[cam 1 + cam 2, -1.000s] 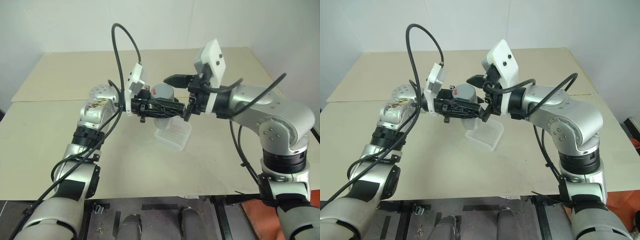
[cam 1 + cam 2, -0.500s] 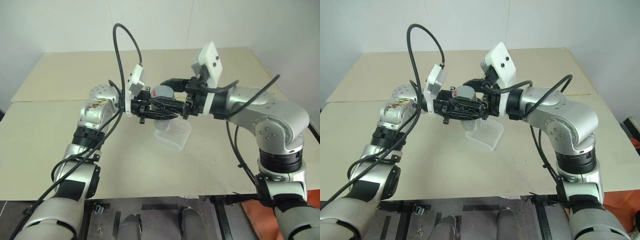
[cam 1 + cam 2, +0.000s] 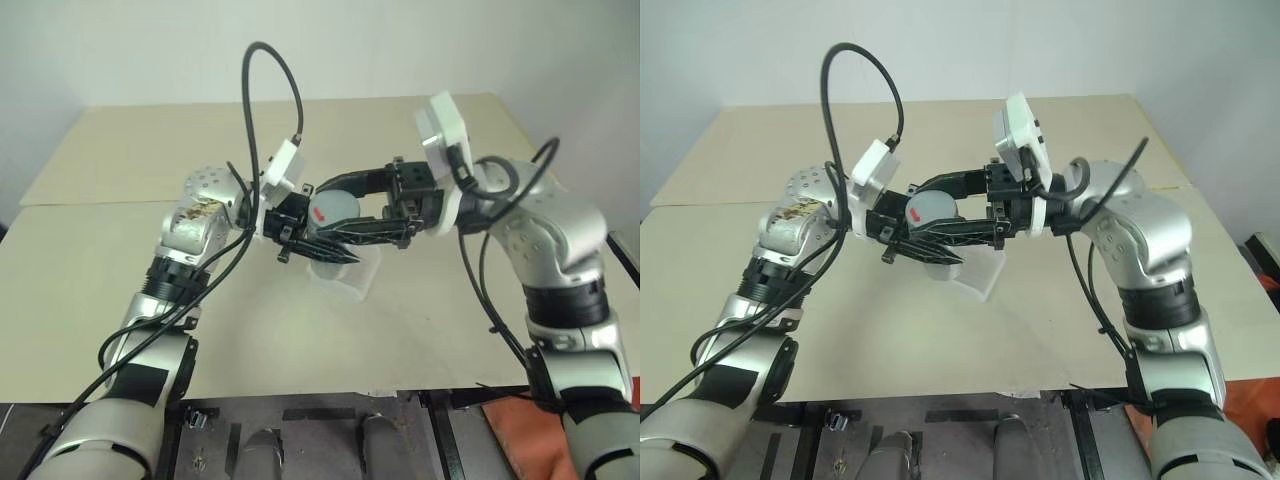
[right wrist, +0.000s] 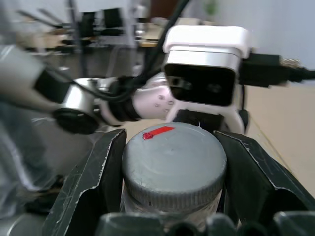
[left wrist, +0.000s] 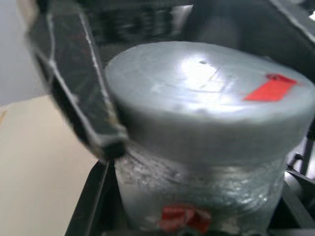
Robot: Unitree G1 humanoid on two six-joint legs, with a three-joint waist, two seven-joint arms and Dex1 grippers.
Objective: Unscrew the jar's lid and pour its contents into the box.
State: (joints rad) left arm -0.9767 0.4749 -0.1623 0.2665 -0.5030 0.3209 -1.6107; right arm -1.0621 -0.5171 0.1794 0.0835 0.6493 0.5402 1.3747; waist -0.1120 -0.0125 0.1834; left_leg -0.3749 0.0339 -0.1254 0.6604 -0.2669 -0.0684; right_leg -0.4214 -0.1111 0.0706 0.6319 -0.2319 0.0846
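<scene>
I hold the jar (image 5: 197, 196) up over the table, a piece of red tape on its body showing below the lid. My left gripper (image 3: 318, 243) is shut on the jar's body from the left. The grey lid (image 3: 333, 207) with a small red mark sits on the jar. My right gripper (image 4: 172, 169) comes in level from the right and is shut on the lid, with one black finger (image 4: 93, 182) on each side of the cap. The translucent white box (image 3: 352, 280) lies on the table right under the jar. The contents are hidden inside the jar.
The tan table (image 3: 110, 300) stretches wide around the box, with a seam (image 3: 90, 203) running across its left half. Black cables (image 3: 262, 90) loop above both wrists. The table's front edge (image 3: 300, 392) is close to me.
The right gripper, open beside the lid a second ago, has turned at the wrist and shut on the lid. The left hand drew the jar slightly back toward me.
</scene>
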